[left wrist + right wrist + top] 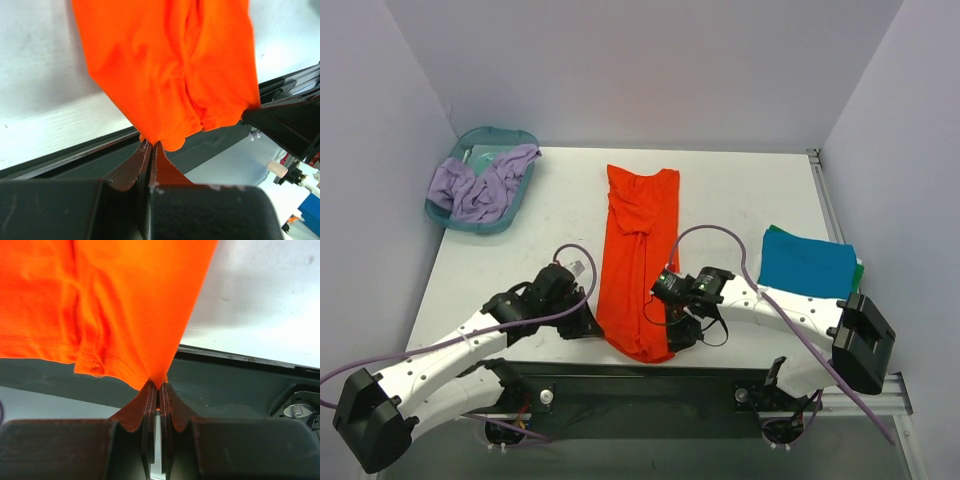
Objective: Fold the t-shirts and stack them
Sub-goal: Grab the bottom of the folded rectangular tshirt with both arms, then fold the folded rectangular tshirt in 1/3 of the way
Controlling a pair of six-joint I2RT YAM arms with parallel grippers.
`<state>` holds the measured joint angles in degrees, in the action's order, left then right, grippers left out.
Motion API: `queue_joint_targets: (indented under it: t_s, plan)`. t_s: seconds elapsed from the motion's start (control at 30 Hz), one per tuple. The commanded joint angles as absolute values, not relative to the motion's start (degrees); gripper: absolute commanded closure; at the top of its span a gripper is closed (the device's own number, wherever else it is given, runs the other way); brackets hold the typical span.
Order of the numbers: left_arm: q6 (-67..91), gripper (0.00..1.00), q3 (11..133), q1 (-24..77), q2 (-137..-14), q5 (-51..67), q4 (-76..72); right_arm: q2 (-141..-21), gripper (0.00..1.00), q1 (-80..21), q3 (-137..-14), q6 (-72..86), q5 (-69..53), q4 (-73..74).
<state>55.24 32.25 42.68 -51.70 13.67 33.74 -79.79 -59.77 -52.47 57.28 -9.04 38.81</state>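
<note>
The bright orange-red t-shirt lies folded into a long narrow strip down the middle of the table, its near end reaching the front edge. My left gripper is shut on the near left corner of that end. In the left wrist view the left gripper pinches the shirt at its tips. My right gripper is shut on the near right corner. The right wrist view shows the right gripper clamped on the hem corner of the shirt. A folded teal-blue t-shirt lies at the right on a green one.
A translucent teal basin with lilac cloth in it stands at the back left. The black front rail runs below the table's near edge, under both grippers. Grey walls close in the left, back and right.
</note>
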Motion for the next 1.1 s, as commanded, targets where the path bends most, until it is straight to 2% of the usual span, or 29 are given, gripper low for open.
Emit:
queue_joint_targets:
  t_s: [0.0, 0.2, 0.67, 1.07]
  plan:
    - [53.53, 1.0, 38.13, 42.72, -53.43, 10.73, 33.66, -79.1, 1.0, -57.67, -56.33, 56.26, -5.01, 44.12]
    - [48.53, 1.0, 43.06, 41.57, -61.16, 11.42, 32.0, -84.19, 1.0, -53.88, -60.72, 50.73, -5.27, 44.12]
    - [38.51, 1.0, 51.5, 29.45, -76.28, 20.92, 24.88, -96.58, 1.0, -43.86, -73.99, 40.61, -5.54, 45.79]
    - [33.67, 1.0, 65.21, 21.71, -92.45, 25.22, 20.74, -109.06, 1.0, -35.07, -89.02, 34.72, -6.24, 47.55]
